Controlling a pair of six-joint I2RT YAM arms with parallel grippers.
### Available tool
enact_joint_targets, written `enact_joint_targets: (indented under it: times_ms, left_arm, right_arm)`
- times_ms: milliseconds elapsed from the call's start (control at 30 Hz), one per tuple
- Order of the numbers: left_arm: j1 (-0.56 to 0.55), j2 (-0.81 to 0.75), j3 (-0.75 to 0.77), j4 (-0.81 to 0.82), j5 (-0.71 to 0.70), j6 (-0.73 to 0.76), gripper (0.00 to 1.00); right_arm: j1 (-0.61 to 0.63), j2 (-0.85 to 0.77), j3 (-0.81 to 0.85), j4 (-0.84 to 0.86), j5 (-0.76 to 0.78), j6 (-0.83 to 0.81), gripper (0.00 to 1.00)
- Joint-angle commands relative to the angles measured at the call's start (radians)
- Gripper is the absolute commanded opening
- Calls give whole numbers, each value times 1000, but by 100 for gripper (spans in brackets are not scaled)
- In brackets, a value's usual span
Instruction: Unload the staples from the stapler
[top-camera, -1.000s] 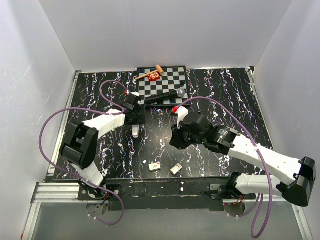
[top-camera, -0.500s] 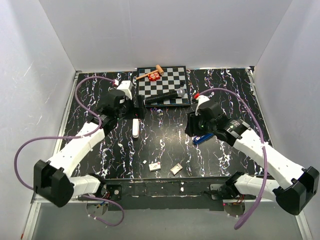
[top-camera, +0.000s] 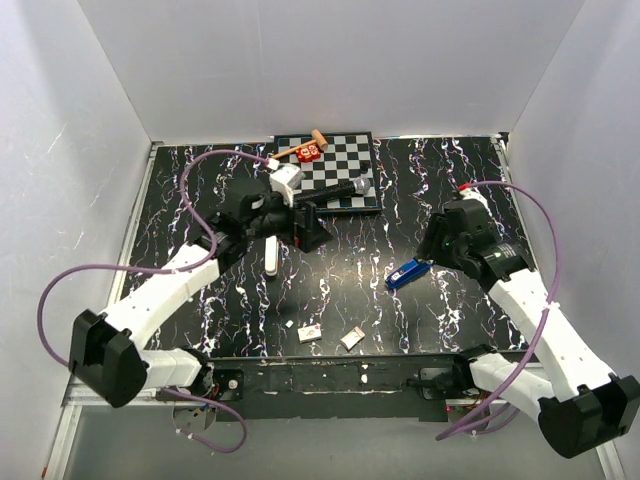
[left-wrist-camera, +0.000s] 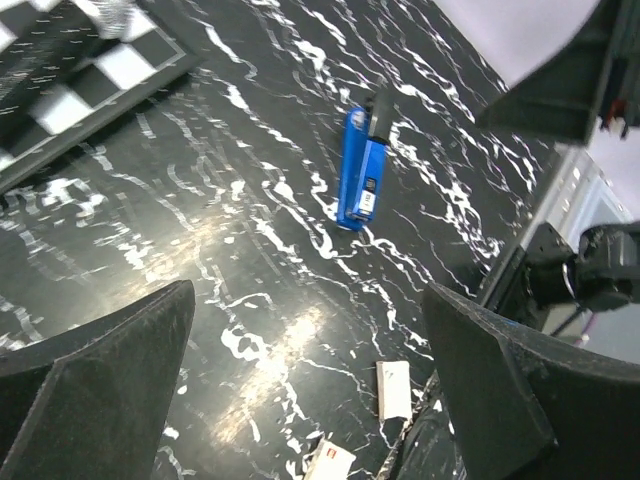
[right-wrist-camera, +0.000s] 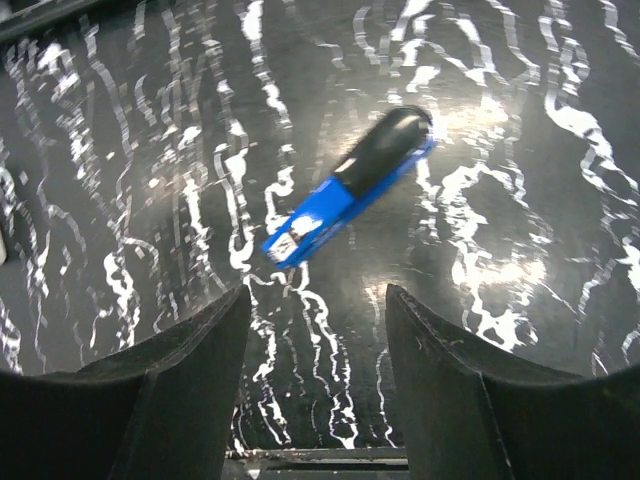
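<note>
The black, white-veined worktop (top-camera: 460, 170) carries everything. The left arm (top-camera: 160, 295) reaches toward the middle of the far edge. Its tool (left-wrist-camera: 308, 310) is spread wide with nothing between the fingers. The right arm (top-camera: 540, 310) stretches along the right edge, and its tool (right-wrist-camera: 318, 300) is also parted and empty, hanging above the stapler without touching it. A checkerboard (top-camera: 345, 160) lies at the middle of the far edge, with a black microphone (top-camera: 335, 190) across its near side. A slim white object (top-camera: 273, 260) lies left of centre. The blue stapler (top-camera: 407, 273) lies flat and slanted on the worktop, right of centre, its black end pointing toward the far right corner. Two small cards (top-camera: 310, 332) (top-camera: 351, 339) lie close to the near edge.
</note>
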Motion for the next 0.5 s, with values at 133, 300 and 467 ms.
enact_joint_targets:
  times_ms: [133,300,467]
  left_arm:
    - [-169,216,197,29,-2,105,98]
    - [-238,379,312,29,-17,174,98]
    - [-310,512,415,37,-75,240,98]
  right_arm:
    - [-158,-44,-60,-86,59,118,66]
    - [-170,-136,-126,-87,102,175,69]
    - [-176,-206,-146,-124,133,216,74]
